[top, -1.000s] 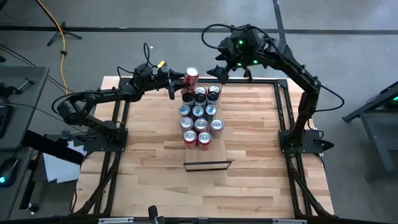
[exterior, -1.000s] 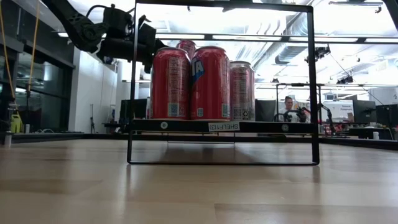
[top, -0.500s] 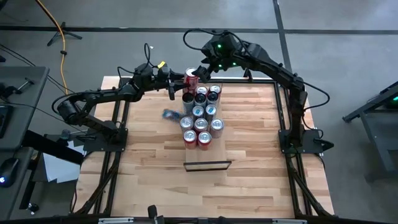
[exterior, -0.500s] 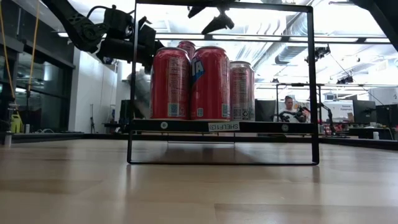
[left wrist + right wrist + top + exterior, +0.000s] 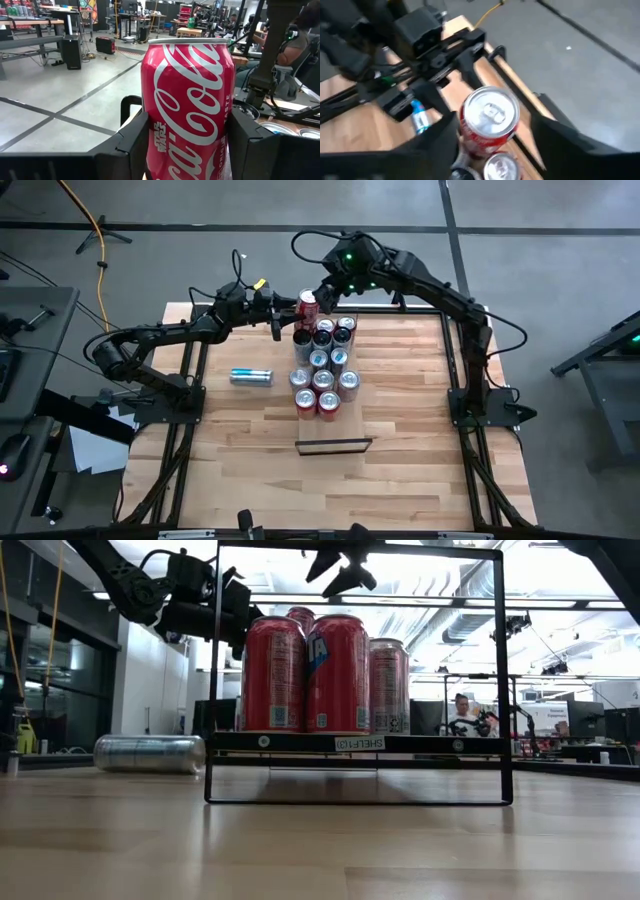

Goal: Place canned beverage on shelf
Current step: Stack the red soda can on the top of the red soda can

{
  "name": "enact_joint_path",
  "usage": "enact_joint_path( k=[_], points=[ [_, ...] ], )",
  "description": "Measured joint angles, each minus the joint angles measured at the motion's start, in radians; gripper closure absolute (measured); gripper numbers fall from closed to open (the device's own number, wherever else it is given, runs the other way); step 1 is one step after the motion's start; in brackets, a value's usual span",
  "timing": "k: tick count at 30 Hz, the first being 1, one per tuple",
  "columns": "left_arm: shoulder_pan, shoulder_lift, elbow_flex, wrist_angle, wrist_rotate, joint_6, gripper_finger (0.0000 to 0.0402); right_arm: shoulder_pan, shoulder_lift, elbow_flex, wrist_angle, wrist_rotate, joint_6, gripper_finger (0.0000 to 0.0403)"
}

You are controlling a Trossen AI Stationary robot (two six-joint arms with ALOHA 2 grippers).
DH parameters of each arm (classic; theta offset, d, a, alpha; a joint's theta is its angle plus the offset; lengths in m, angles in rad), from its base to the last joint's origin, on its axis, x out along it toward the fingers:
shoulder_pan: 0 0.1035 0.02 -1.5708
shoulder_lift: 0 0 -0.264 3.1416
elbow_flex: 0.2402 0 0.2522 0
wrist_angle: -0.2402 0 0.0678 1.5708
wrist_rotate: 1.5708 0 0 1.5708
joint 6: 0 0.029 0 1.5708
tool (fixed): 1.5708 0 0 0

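Note:
A red Coca-Cola can (image 5: pixel 187 90) hangs upright over the far end of the can cluster (image 5: pixel 320 365), with my left gripper (image 5: pixel 296 308) shut on it. My right gripper (image 5: pixel 491 131) is open; it slants down from the far right, its fingers on either side of the can's silver top (image 5: pixel 490 112) and just above it. The shelf (image 5: pixel 333 446) runs from the table's far edge to about its middle. In the low view its board (image 5: pixel 450 743) crosses a black frame, and the cluster's red cans (image 5: pixel 305 670) show level with it; whether they stand on it I cannot tell. My left gripper pinches the red can's round wall between its two fingers (image 5: pixel 131 145), low on the body (image 5: pixel 152 131). The fingers reach in level from the table's left. The can is upright and lifted clear, its top (image 5: pixel 308 300) above the cans around it.
A slim silver-blue can (image 5: pixel 251 376) lies on its side on the table, left of the cluster, also seen in the low view (image 5: pixel 150 753). Bare tabletop (image 5: pixel 420 410) lies right of the cluster and in front of the shelf. Black frame rails (image 5: pixel 455 360) edge the table.
My right gripper has swung from the far right toward the table's left and down, ending over the held red can. A silver-blue can has dropped left of the cluster and now lies on its side on the table.

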Motion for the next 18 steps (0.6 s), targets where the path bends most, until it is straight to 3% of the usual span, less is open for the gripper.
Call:
enact_joint_path(
  k=[7,8,18],
  points=[
    [0.000,0.000,0.000,0.001,-0.001,0.000,0.0247,0.003,0.042,0.000,0.016,0.035,-0.013,0.0371],
    [0.000,0.000,0.000,0.001,-0.001,0.002,0.0247,0.003,0.045,0.000,0.029,0.027,-0.024,0.0386],
    [0.001,0.000,0.000,-0.003,-0.002,0.004,0.0247,0.005,0.074,0.002,0.064,0.022,-0.005,0.0397]
  ],
)
